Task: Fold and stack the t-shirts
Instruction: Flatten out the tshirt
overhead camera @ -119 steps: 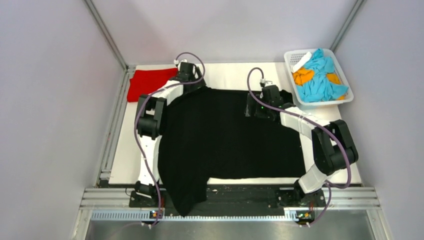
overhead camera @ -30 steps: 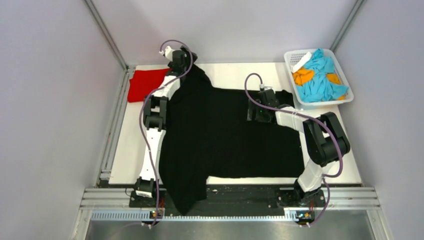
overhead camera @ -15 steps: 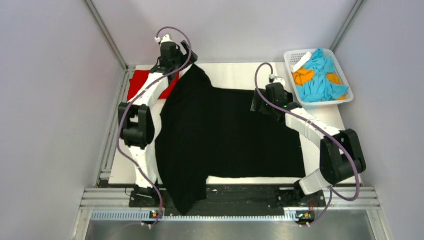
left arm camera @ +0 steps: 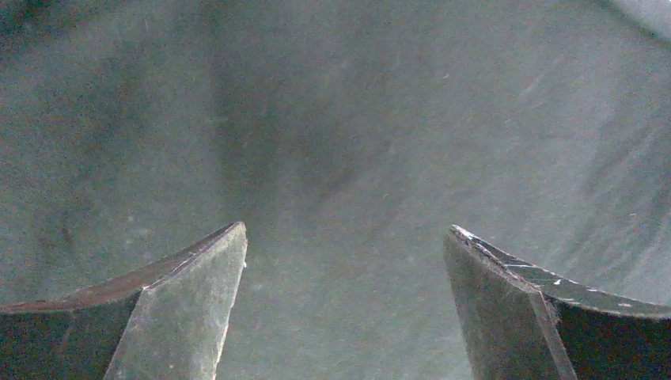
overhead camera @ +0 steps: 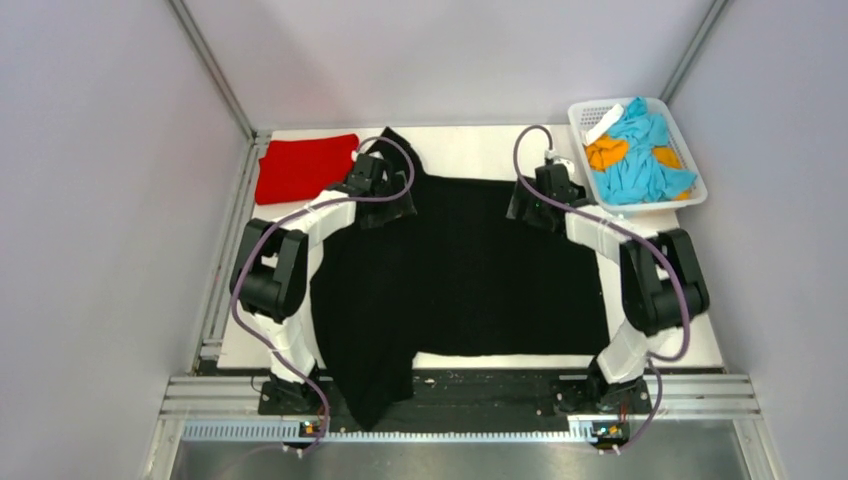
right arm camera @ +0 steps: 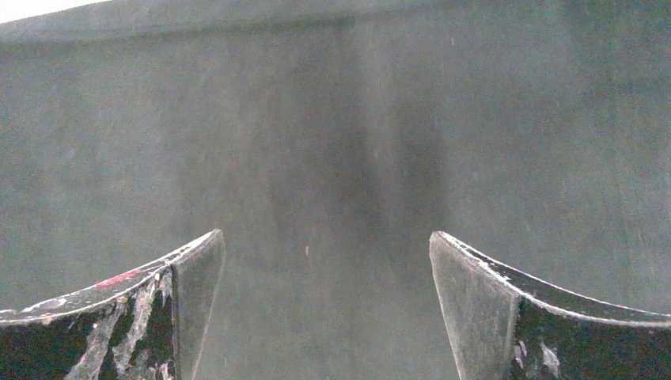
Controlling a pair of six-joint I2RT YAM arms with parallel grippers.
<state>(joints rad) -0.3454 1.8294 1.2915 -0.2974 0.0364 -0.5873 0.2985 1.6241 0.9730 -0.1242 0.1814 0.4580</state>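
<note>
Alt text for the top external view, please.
A large black cloth t-shirt lies spread over the white table, the left gripper and right gripper low over its far side. A red cloth t-shirt lies far left, a white lattice basket far right.

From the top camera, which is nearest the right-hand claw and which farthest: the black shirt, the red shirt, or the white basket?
1. black t-shirt, directly under the right gripper.
2. white basket, just to its right, in the far right corner.
3. red t-shirt, across in the far left corner.
</note>
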